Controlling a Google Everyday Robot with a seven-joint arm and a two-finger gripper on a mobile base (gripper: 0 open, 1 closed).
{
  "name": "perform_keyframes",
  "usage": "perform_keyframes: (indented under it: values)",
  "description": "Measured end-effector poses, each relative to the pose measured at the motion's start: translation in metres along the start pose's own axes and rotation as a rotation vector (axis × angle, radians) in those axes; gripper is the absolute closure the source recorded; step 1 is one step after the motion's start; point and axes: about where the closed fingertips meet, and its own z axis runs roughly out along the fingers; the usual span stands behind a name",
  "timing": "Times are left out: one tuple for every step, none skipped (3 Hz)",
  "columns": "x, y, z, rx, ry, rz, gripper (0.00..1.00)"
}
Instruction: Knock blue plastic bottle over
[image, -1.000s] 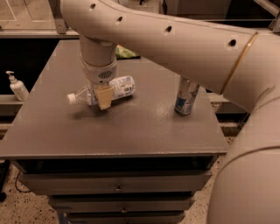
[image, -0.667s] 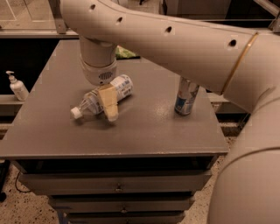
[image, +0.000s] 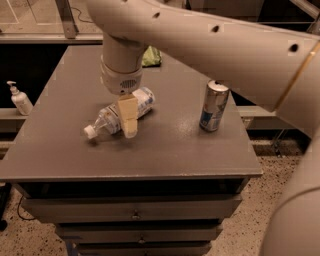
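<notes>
The blue plastic bottle lies on its side on the grey table, left of centre, with its white cap pointing to the front left and its label end to the back right. My gripper hangs straight down from the arm's wrist and sits over the middle of the bottle, hiding part of its body. I cannot tell whether it touches the bottle.
A blue-and-silver drink can stands upright to the right of the bottle. A green object lies at the back, partly behind the arm. A small white pump bottle stands off the table at the left. Drawers are below the tabletop.
The lying bottle has swung a little, its cap end moving toward the table's front. My gripper has shifted slightly forward and to the right with it. The can has not moved.
</notes>
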Motion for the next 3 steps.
perform_keyframes:
  values:
    - [0.036,0.004,-0.037,0.094,-0.169,0.171,0.0]
    - [0.081,0.003,-0.072,0.197,-0.331,0.345,0.0]
    - [0.121,-0.004,-0.101,0.302,-0.513,0.509,0.0]
